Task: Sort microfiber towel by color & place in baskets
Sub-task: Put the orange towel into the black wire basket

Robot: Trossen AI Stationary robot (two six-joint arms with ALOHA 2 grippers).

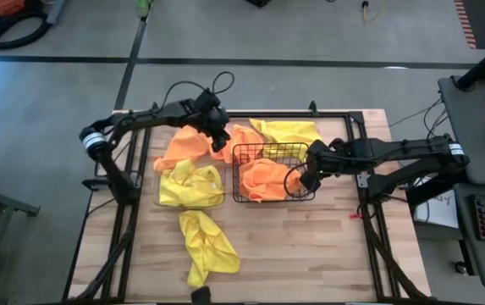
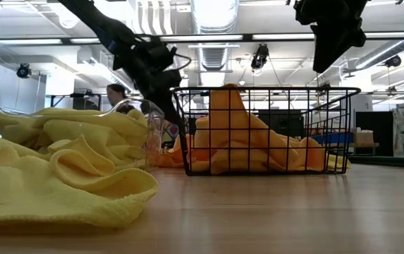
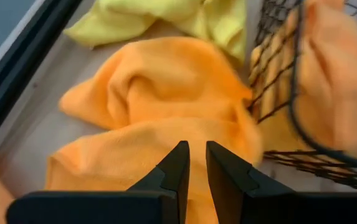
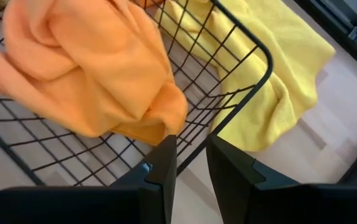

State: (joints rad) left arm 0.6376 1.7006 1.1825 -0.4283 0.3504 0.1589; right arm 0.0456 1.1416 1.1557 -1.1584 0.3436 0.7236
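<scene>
A black wire basket (image 1: pixel 235 169) at mid-table holds orange towels (image 1: pixel 266 176). To its left a clear plastic bin (image 1: pixel 159 193) holds yellow towels (image 1: pixel 190 182). Loose orange towels (image 1: pixel 184 146) lie on the table at the far left. Another orange towel (image 3: pixel 159 99) lies against the basket's far side. My left gripper (image 3: pixel 197 149) hovers shut just above it, empty. My right gripper (image 4: pixel 192 146) hangs over the basket's right rim (image 4: pixel 247 50), its fingers a little apart with nothing between them. A yellow towel (image 1: pixel 289 131) lies beyond the basket, and another yellow towel (image 1: pixel 206 246) near the front.
The table's black frame rails (image 1: pixel 136 161) run along both sides. Bare wood (image 1: pixel 310 246) stretches in front of the basket and to the right of the near yellow towel. In the low view, a person (image 2: pixel 115 95) shows far off in the room behind the table.
</scene>
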